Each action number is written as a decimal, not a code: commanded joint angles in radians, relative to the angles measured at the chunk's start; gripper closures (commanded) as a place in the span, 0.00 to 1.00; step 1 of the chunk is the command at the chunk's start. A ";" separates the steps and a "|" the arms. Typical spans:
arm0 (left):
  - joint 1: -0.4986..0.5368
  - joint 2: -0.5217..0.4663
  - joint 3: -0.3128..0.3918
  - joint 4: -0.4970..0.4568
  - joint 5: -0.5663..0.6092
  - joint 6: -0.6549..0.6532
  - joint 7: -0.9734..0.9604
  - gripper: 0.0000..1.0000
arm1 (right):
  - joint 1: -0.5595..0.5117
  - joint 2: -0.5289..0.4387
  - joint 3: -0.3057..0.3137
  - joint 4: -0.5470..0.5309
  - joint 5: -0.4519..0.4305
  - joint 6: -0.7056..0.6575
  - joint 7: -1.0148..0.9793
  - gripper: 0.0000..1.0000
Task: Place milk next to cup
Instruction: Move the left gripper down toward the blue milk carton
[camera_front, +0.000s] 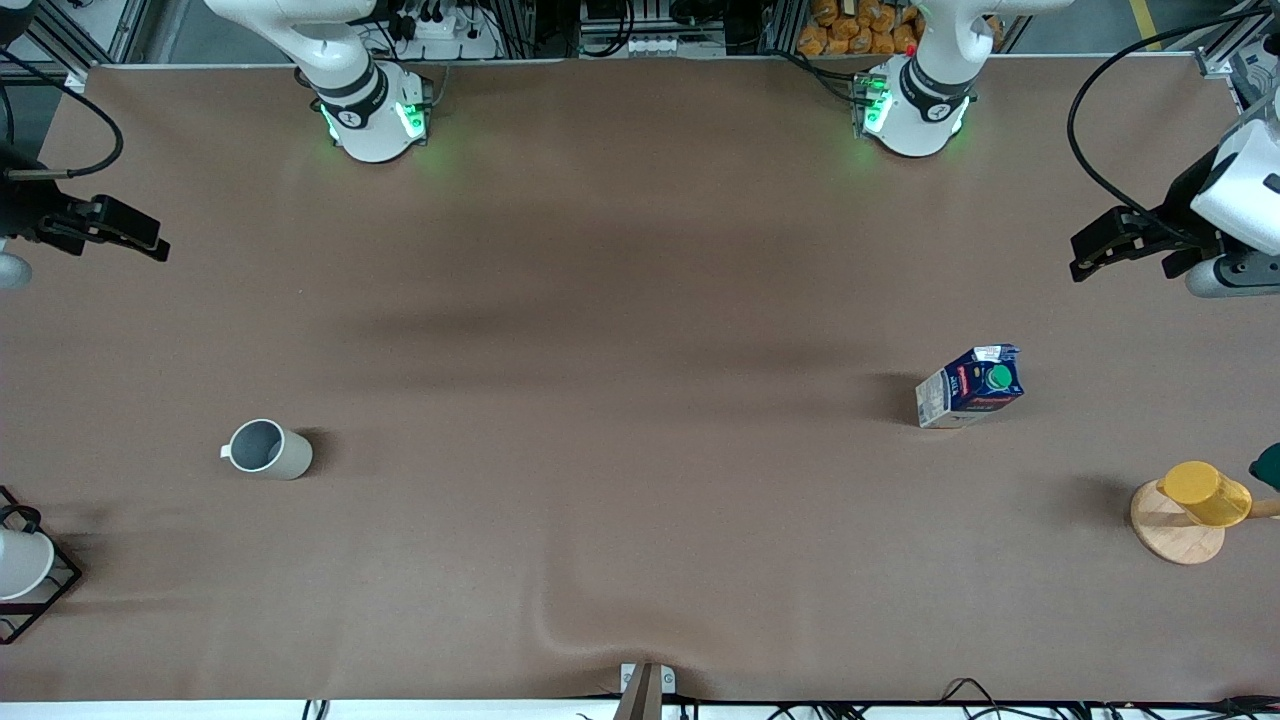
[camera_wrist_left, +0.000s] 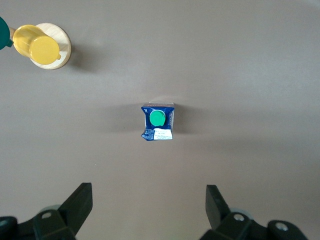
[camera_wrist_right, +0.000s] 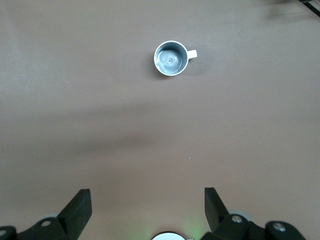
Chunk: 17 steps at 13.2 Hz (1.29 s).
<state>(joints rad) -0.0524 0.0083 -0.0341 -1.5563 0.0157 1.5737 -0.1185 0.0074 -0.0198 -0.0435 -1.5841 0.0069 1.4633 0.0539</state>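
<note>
The milk (camera_front: 970, 386), a dark blue carton with a green cap, stands upright on the brown table toward the left arm's end. It also shows in the left wrist view (camera_wrist_left: 158, 121). The cup (camera_front: 266, 449), a grey-beige mug, stands toward the right arm's end and shows in the right wrist view (camera_wrist_right: 171, 58). My left gripper (camera_front: 1100, 250) hangs open and empty, high over the table's left-arm end; its own view (camera_wrist_left: 149, 200) shows it apart from the milk. My right gripper (camera_front: 140, 238) hangs open and empty, high over the other end; its own view (camera_wrist_right: 147, 200) shows it apart from the cup.
A yellow cup on a round wooden base (camera_front: 1200, 500) stands nearer the front camera than the milk, with a dark green object (camera_front: 1268, 465) beside it. A white cup in a black wire rack (camera_front: 25, 565) stands near the cup. The table cloth has a wrinkle (camera_front: 560, 630) near the front edge.
</note>
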 joint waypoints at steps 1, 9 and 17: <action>0.002 0.009 0.005 0.028 -0.011 -0.021 0.023 0.00 | -0.010 -0.002 0.010 0.003 0.005 0.000 0.015 0.00; 0.045 0.024 0.002 -0.212 -0.002 0.228 0.005 0.00 | -0.010 -0.002 0.010 0.001 0.005 0.000 0.015 0.00; 0.042 0.136 -0.006 -0.358 -0.005 0.485 -0.033 0.00 | -0.006 0.090 0.010 0.004 0.005 0.053 0.014 0.00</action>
<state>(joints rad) -0.0164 0.1273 -0.0372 -1.9084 0.0158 2.0389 -0.1395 0.0074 0.0099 -0.0418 -1.5914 0.0076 1.4867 0.0539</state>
